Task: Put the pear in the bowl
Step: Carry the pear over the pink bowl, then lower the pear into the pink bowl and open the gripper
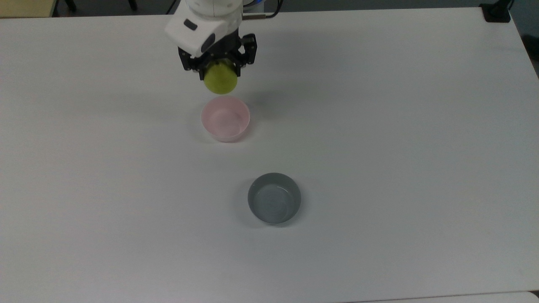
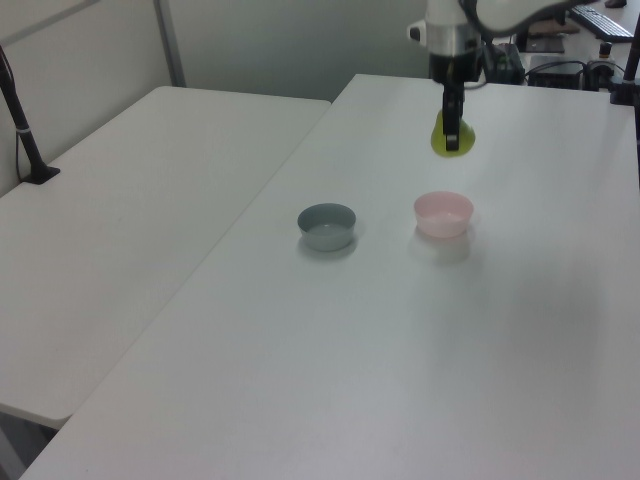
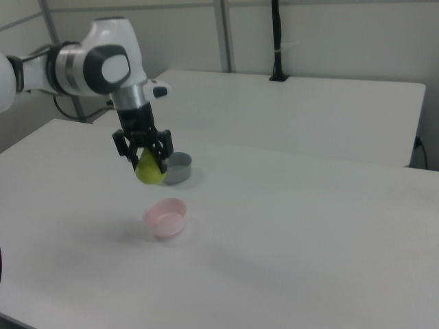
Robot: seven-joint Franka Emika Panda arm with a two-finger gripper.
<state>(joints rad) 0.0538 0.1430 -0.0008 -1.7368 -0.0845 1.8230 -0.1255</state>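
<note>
Your claw (image 1: 220, 71) is clamped on the pear (image 1: 220, 80), gripping its upper part so the rounded bottom hangs free below the fingers, which should let it drop cleanly. In the right view the pear (image 3: 149, 169) hangs well above the table (image 1: 379, 126), higher than the rim of the pink bowl (image 1: 225, 118), so it can pass over without a knock. In the top view it sits just short of the bowl, not yet over it. The grey bowl (image 1: 274, 198) stands apart; ignore it.
</note>
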